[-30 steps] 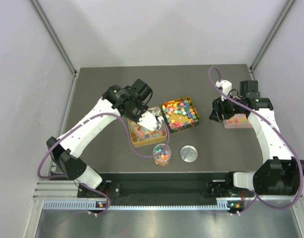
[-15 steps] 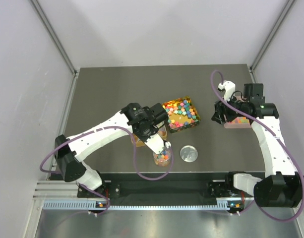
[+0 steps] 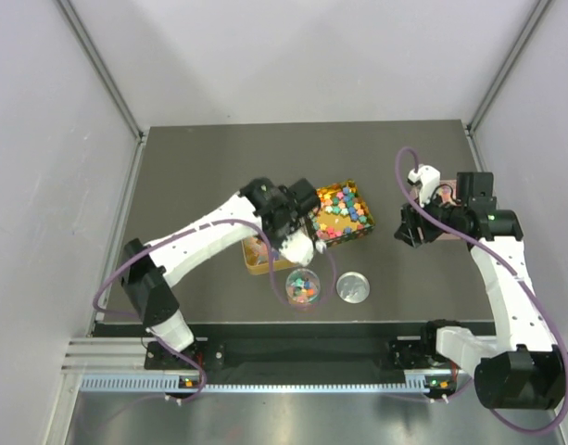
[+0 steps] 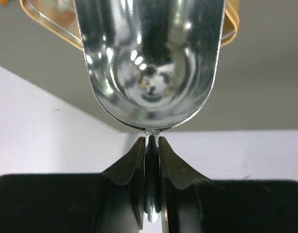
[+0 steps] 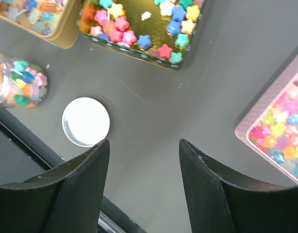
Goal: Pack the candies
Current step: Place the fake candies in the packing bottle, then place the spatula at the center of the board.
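Note:
My left gripper is shut on the handle of a silver scoop, whose bowl looks empty. The scoop hangs just behind a small clear jar that holds mixed-colour candies. More star-shaped candies fill a gold tin, and pale ones lie in a second gold tin partly under the left arm. My right gripper is open and empty above bare table. From it I see the jar, the star tin and a pink tray of translucent candies.
A round silver lid lies on the table right of the jar; it also shows in the right wrist view. The pink tray sits at the right, mostly under the right arm. The table's near edge runs just in front of the jar and lid.
My left gripper carried the scoop from the pale-candy tin to over the jar, then drew it back a little. The right gripper stayed at about the same height and shifted slightly toward the table's near edge.

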Robot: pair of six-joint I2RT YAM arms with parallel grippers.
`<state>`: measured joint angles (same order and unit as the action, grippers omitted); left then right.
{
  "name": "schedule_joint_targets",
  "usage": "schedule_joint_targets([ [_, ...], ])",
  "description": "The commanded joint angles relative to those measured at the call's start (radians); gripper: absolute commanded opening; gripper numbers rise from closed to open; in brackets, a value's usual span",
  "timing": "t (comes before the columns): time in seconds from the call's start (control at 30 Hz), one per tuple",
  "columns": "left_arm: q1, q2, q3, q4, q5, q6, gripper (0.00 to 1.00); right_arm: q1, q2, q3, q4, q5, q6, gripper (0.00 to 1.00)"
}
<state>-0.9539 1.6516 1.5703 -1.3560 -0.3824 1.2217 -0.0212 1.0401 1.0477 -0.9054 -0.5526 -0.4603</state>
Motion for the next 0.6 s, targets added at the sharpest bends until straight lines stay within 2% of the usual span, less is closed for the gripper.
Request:
schedule_joint_targets([
  [0.0, 0.188, 0.057, 0.209, -0.074, 0.134, -0.141, 0.00, -0.003, -0.017, -0.023, 0.011, -0.088, -0.017, 0.59],
  [0.03, 0.283, 0.072, 0.252, -0.063, 0.163, -0.212, 0.00, 0.003, -0.011, -0.032, 0.011, -0.122, -0.018, 0.59],
  [0.07, 0.326, 0.088, 0.328, -0.055, 0.193, -0.241, 0.00, 0.007, -0.003, -0.032, 0.011, -0.136, -0.020, 0.59],
  [0.1, 0.369, 0.103, 0.358, -0.049, 0.271, -0.270, 0.00, 0.012, 0.015, -0.031, 0.010, -0.150, -0.040, 0.59],
  [0.17, 0.470, 0.096, 0.367, -0.003, 0.338, -0.382, 0.00, 0.045, 0.040, -0.029, 0.026, -0.158, -0.061, 0.59],
  [0.23, 0.529, 0.057, 0.280, 0.076, 0.425, -0.474, 0.00, 0.056, 0.098, -0.023, 0.077, -0.135, -0.064, 0.59],
  [0.3, 0.546, 0.013, 0.211, 0.144, 0.450, -0.530, 0.00, 0.060, 0.193, 0.004, 0.108, -0.133, -0.032, 0.58],
  [0.47, 0.573, -0.061, 0.027, 0.211, 0.513, -0.628, 0.00, 0.060, 0.406, 0.196, 0.091, -0.112, -0.054, 0.56],
  [0.57, 0.635, -0.093, -0.044, 0.245, 0.525, -0.656, 0.00, 0.060, 0.591, 0.354, 0.082, -0.104, -0.017, 0.56],
])
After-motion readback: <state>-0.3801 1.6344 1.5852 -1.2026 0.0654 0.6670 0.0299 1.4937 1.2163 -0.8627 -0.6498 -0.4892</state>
